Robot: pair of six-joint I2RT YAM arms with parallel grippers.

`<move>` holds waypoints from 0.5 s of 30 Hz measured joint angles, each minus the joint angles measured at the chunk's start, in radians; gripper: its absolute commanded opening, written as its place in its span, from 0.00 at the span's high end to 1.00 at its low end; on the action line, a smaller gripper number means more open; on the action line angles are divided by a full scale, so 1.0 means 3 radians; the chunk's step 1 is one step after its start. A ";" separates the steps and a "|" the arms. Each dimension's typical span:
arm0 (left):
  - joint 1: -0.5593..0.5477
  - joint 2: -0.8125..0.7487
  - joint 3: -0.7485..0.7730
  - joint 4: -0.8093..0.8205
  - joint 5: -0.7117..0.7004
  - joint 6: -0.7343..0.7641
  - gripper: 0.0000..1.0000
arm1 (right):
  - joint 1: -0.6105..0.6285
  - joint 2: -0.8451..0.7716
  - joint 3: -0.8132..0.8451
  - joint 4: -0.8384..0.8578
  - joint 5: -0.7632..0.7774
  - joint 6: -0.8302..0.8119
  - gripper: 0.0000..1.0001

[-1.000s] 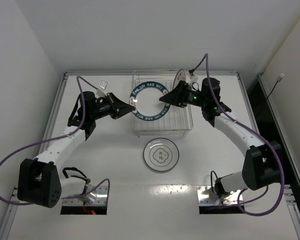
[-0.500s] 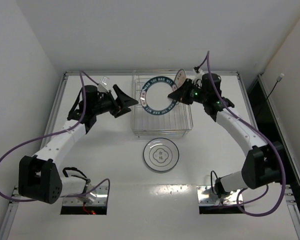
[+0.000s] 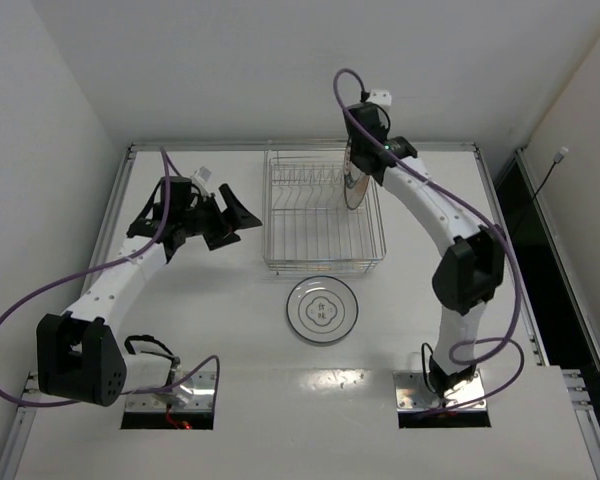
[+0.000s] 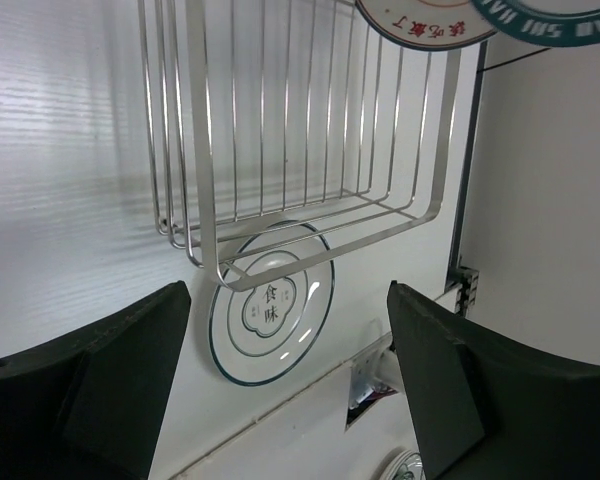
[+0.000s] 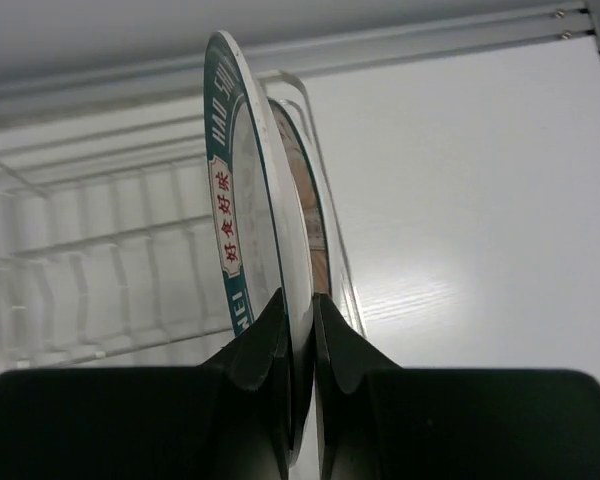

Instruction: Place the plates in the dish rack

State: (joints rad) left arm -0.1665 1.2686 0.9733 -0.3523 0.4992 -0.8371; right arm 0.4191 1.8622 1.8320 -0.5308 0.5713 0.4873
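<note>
Nearest, a white thin-ringed round plate lies flat before the silver wire dish rack. Left gripper, fingers apart, hovers beside it. Farther, right gripper clamps a white teal-lettered plate upright beside an orange plate in the rack.

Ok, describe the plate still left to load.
Find the rectangular silver wire dish rack on the white table. Directly in front, toward the arm bases, a round white plate with thin dark rings lies flat. The other two plates stand on edge at the rack's right end.
</note>
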 measured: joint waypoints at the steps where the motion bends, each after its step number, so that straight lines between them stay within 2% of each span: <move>1: 0.0009 0.0000 0.0000 -0.0028 -0.0001 0.0024 0.22 | 0.0017 0.0111 0.0019 -0.0034 0.0098 -0.0064 1.00; 5: 0.0057 0.0000 0.0000 -0.0078 -0.0003 0.0085 0.22 | 0.0037 0.0468 0.0046 -0.0168 0.0364 -0.0234 1.00; 15: 0.0139 0.0000 0.0000 -0.0155 0.0019 0.0161 0.22 | 0.0070 0.0786 0.0223 -0.0130 0.0320 -0.0328 0.99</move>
State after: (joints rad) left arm -0.1249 1.2686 0.9733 -0.3988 0.5049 -0.7887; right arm 0.4400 2.0979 1.8988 -0.5697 0.6674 0.3889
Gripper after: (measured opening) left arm 0.774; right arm 0.054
